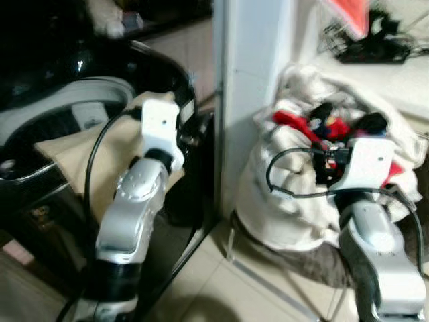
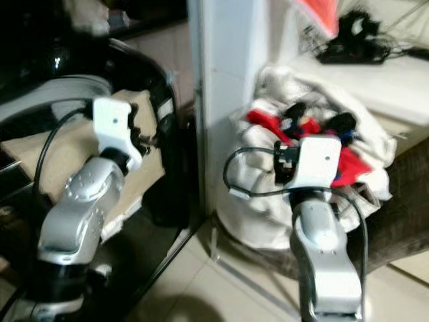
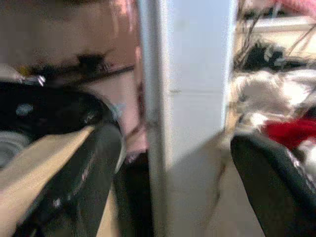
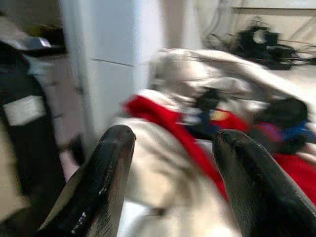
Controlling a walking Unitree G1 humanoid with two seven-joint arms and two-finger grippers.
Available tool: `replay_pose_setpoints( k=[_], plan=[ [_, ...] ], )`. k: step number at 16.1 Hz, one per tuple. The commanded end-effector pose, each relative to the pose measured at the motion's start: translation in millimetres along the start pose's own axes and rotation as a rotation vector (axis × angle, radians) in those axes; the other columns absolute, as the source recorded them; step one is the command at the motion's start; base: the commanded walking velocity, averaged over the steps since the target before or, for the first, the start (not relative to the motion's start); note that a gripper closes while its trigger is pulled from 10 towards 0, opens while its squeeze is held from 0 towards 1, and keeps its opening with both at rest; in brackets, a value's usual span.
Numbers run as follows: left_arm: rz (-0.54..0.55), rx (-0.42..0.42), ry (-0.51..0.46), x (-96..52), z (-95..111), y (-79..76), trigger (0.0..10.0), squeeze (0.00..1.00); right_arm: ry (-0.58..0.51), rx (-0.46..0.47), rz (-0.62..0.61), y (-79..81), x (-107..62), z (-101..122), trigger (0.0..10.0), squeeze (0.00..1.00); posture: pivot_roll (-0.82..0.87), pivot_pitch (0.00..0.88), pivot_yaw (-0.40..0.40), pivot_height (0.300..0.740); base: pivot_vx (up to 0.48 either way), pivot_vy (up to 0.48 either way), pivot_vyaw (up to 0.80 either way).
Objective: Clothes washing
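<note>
A washing machine (image 1: 47,117) stands at the left with its black door (image 1: 171,74) swung open. A beige cloth (image 1: 70,157) lies draped over the drum's mouth. At the right sits a heap of laundry in a white bag (image 1: 295,201), with a red garment (image 4: 163,123) and dark pieces on top. My left gripper (image 3: 173,140) is open with nothing between its fingers. It is held up beside the beige cloth (image 3: 34,170), facing the white pillar (image 3: 197,89). My right gripper (image 4: 174,136) is open and empty just above the heap, over the red garment.
A white pillar (image 1: 248,80) stands between the washer and the laundry heap. Behind the heap is a pale counter (image 1: 402,80) with a black tangle of things (image 1: 372,43). A brown cloth (image 1: 301,265) on a thin metal frame lies under the heap. The floor (image 1: 221,295) is tiled.
</note>
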State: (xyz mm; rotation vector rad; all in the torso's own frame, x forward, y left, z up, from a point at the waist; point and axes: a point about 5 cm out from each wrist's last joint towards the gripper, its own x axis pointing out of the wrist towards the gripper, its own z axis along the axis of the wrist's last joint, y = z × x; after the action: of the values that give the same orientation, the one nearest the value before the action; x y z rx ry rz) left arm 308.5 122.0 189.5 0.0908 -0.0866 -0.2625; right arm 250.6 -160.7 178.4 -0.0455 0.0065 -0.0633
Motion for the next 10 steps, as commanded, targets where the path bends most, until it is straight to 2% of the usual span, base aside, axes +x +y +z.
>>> replay_pose_setpoints(
  k=[1,4,5,10],
  plan=[
    [-0.014,0.042,-0.003,1.8,2.7,-3.2,10.0,0.0,-0.017,-0.013,-0.016,-3.9,-0.1,3.4,10.0,0.0,-0.18,0.0,0.016,0.74,0.0,0.0,0.0],
    [-0.008,0.014,-0.013,2.0,3.0,-4.7,10.0,0.0,-0.017,-0.017,-0.025,-5.8,0.0,3.5,10.0,0.0,-0.18,0.0,0.017,0.74,0.0,-0.48,0.0],
    [0.012,-0.035,-0.005,2.6,2.5,-2.5,10.0,0.0,-0.018,-0.019,-0.029,-7.0,-0.1,3.4,10.0,0.0,-0.19,0.0,0.018,0.74,0.0,0.0,0.0],
    [-0.01,-0.008,-0.008,3.3,2.9,-4.1,10.0,0.0,-0.017,-0.028,-0.037,-9.5,-1.1,3.2,10.0,0.0,-0.19,0.0,0.019,0.74,0.0,0.0,0.0]
  ],
)
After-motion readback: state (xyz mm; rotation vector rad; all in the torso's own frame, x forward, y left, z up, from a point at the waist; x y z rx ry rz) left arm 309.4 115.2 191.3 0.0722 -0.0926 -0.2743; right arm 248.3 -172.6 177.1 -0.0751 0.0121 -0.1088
